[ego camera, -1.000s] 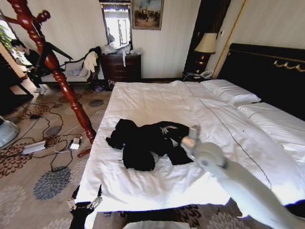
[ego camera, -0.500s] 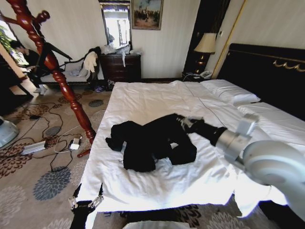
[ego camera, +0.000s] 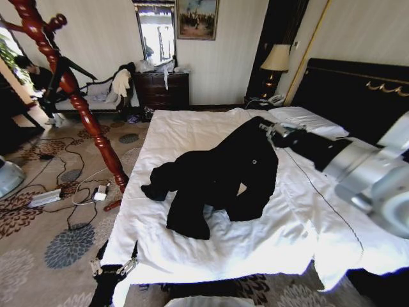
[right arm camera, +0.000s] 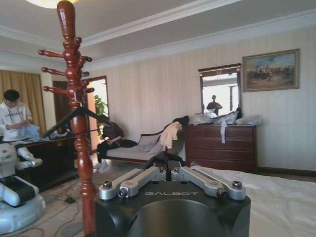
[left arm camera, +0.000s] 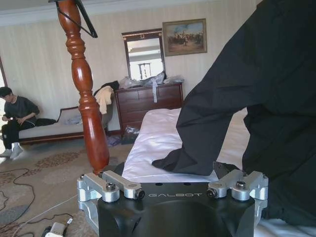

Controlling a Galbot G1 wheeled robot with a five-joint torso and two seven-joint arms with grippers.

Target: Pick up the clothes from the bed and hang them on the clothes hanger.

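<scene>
The clothes (ego camera: pixel 217 176), a black coat-like garment, are half raised off the white bed (ego camera: pixel 192 128). My right gripper (ego camera: pixel 270 130) is shut on the upper end, near the pillows. The rest of the coat drapes down onto the duvet. In the right wrist view the right gripper (right arm camera: pixel 168 171) has its fingers pressed together on a bit of dark fabric. The clothes (left arm camera: pixel 266 98) hang large in the left wrist view, above the bed (left arm camera: pixel 153 133). My left gripper (ego camera: pixel 114 272) waits low at the bed's front corner, and the left wrist view shows the left gripper (left arm camera: pixel 174 192) open. The red-brown clothes hanger (ego camera: pixel 83 109) (left arm camera: pixel 86 98) (right arm camera: pixel 76 113) stands left of the bed.
Cables and a power strip (ego camera: pixel 45 197) lie on the carpet by the stand's foot. A dark dresser (ego camera: pixel 163 89) and a sofa stand at the far wall. The black headboard (ego camera: pixel 358 89) and a lamp (ego camera: pixel 276 61) are on the right.
My right arm swung in over the bed, took hold of the black coat and lifted its top end up and toward the pillows. The coat now stretches upward instead of lying bunched.
</scene>
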